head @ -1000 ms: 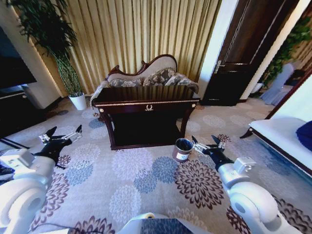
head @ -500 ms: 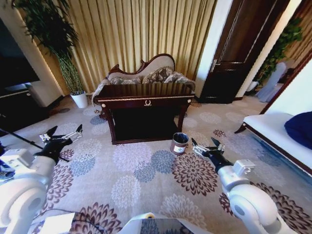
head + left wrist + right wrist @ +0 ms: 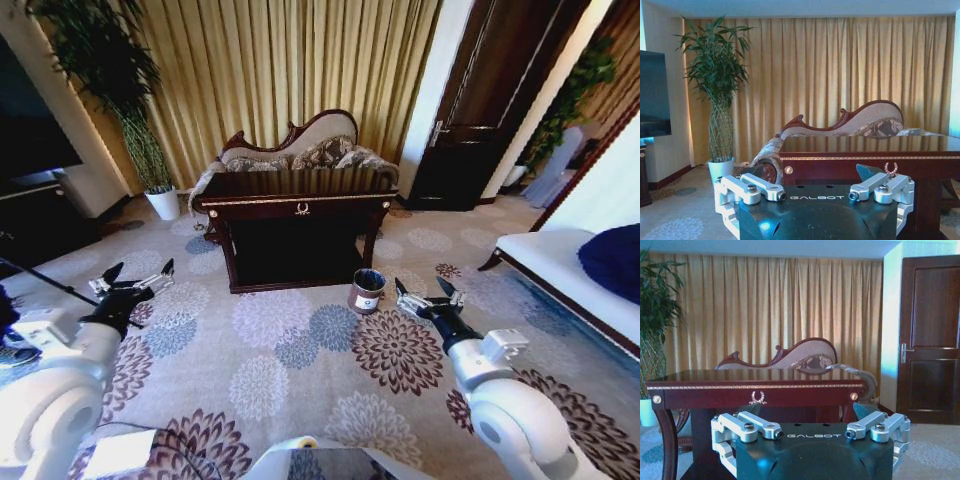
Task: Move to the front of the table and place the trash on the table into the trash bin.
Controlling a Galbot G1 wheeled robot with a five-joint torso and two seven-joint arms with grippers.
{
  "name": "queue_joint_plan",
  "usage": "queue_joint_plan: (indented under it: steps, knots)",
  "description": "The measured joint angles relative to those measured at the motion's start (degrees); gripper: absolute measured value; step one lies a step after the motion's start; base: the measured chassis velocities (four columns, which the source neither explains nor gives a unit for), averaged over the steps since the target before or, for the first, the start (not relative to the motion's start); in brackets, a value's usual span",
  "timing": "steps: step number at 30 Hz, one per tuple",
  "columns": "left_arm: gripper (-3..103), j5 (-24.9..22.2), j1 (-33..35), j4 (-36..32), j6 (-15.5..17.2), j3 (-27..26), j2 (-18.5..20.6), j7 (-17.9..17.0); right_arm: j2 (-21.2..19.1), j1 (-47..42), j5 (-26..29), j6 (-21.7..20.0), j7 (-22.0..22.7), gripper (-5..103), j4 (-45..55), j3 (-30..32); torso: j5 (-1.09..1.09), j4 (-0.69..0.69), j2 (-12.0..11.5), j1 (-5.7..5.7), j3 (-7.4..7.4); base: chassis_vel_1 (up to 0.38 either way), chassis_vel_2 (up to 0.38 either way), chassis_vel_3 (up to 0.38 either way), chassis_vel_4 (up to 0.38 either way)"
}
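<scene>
- Head view: the dark surface (image 3: 296, 196) stands before a sofa (image 3: 300, 150) and gold curtains (image 3: 290, 70), on flowered carpet (image 3: 300, 350).
- The bin (image 3: 366, 290) sits on the floor by the surface's right leg.
- Trash on the surface is too small to make out.
- Left claw (image 3: 131, 280) and right claw (image 3: 427, 297) hover low, both spread wide, empty.
- Since earlier, the surface looks slightly farther off; the camera shifted.
</scene>
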Motion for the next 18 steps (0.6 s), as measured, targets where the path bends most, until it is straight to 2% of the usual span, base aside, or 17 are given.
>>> queue_joint_plan:
  steps: [13, 18]
  knots:
    - [100, -0.10, 0.13, 0.00, -1.49, 0.63, 0.09, -0.81, -0.74, 2.24, 1.14, -0.94, 1.37, 100, 0.01, -0.54, 0.00, 0.00, 0.01, -0.01, 0.00, 0.000, 0.000, 0.000, 0.000]
    - [100, 0.43, 0.02, 0.00, -0.56, 0.57, 0.12, -0.77, -0.70, 2.47, 0.66, -1.77, 2.04, 100, 0.00, -0.86, 0.00, 0.00, 0.01, 0.00, 0.00, 0.000, 0.000, 0.000, 0.000]
